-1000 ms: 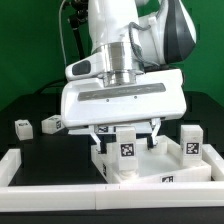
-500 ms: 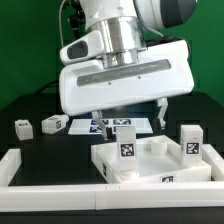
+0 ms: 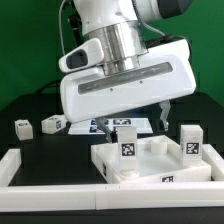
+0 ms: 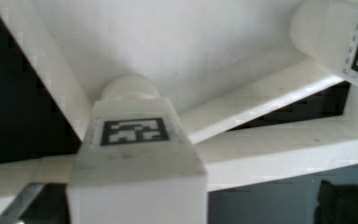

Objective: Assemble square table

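White plastic square table slab (image 3: pixel 145 165), smooth and blocky, lies under your gripper (image 3: pixel 130 118).
Jaws hang spread wide above the slab, grasping nothing; two boxy tagged legs (image 3: pixel 127 145) stand upright on it.

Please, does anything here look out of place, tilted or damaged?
Nothing stands out. Two legs stand upright on the slab. Two loose legs lie on the table at the exterior view's left, with no damage visible. The end effector hangs open above the slab and holds nothing.
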Action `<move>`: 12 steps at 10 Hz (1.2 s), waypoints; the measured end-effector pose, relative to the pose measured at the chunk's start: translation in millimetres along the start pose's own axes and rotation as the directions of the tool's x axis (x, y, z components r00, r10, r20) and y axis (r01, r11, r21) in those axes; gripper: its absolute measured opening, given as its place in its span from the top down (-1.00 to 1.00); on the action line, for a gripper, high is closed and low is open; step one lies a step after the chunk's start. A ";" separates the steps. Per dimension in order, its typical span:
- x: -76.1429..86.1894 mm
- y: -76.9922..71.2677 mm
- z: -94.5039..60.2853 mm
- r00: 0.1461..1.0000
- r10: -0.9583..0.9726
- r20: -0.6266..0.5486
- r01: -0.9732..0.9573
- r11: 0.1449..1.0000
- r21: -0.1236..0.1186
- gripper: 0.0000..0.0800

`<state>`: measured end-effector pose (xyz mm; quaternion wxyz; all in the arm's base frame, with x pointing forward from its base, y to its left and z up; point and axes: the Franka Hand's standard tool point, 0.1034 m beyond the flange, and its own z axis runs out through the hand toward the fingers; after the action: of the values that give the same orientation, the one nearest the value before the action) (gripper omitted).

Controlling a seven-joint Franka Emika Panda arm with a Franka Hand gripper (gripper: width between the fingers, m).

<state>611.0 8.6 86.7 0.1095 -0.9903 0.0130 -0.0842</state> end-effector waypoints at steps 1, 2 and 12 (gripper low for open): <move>-2.6 4.6 3.8 1.000 0.002 0.010 -0.002 1.000 -0.006 -0.62; -3.9 10.9 6.9 1.000 0.016 0.019 -0.015 1.000 -0.016 -0.62; -4.7 10.2 11.6 0.947 0.320 0.012 -0.319 0.948 -0.014 0.28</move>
<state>608.2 1.3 72.6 0.1161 -0.9763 0.1729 -0.0583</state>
